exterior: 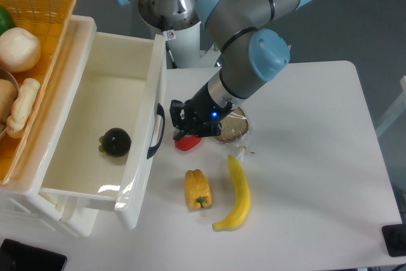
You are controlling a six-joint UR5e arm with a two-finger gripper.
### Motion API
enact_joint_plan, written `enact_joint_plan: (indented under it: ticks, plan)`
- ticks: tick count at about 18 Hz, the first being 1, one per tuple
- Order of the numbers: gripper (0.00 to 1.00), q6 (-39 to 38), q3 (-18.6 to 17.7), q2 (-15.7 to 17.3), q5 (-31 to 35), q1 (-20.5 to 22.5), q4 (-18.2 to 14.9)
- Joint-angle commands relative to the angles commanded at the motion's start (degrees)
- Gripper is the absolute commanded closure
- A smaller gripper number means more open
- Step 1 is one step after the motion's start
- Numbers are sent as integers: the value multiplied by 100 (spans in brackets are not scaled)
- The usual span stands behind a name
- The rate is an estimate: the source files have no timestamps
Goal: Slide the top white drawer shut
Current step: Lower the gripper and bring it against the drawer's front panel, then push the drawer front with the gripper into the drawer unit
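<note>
The top white drawer [108, 125] is glossy plastic; the basket [39, 14] is woven; the worktop [317, 157] is smooth and matt.

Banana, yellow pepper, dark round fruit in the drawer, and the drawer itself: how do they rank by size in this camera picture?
1. Top white drawer, by far.
2. Banana.
3. Yellow pepper.
4. Dark round fruit, close to the pepper, and lying lower in the drawer, so unsure.
</note>
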Motion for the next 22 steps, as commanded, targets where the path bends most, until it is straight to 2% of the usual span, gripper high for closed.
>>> enact_joint_plan:
  ticks: [6, 14, 22]
  plan:
    - [100, -9, 0, 149, -70, -35, -149]
    - [100, -141, -18, 184, -79, -167, -220]
    - [100, -369, -18, 202, -79, -580, -185]
